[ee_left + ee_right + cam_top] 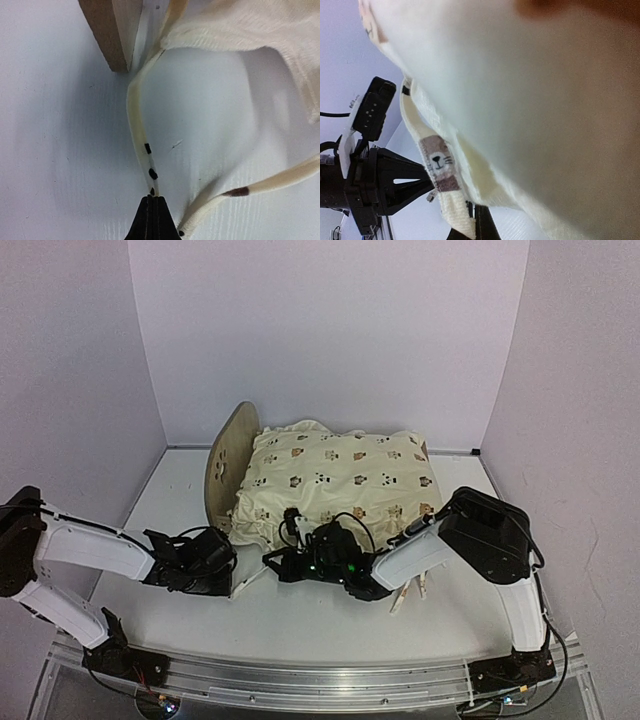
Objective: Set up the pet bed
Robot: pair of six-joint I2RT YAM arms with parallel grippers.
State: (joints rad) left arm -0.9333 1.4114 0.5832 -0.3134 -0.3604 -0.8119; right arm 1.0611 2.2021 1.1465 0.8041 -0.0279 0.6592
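1. Left gripper (152, 220): the jaws are together, clamped on a narrow cream fabric tie strap (137, 125) with black marks. The strap runs up from the fingertips toward the cushion edge. A second cream strap (260, 185) curves off to the right, and its near end is cut off at the bottom edge of the frame.

2. Right gripper (479, 227): the jaws are closed. Only the dark fingertips show at the bottom of the wrist view. A narrow printed tie strap runs down to them, but it cannot be told whether this fabric is pinched.

3. White table (300, 625): both grippers sit low over it, close together, at the near edge of the cushion.

4. Cream animal-print cushion (340, 480): it lies rumpled at the centre of the table and fills most of the right wrist view, out of focus.

5. Light-wood pet bed (222, 465): only its arched headboard is visible, standing at the cushion's far left. The base and footboard are hidden under the cushion.
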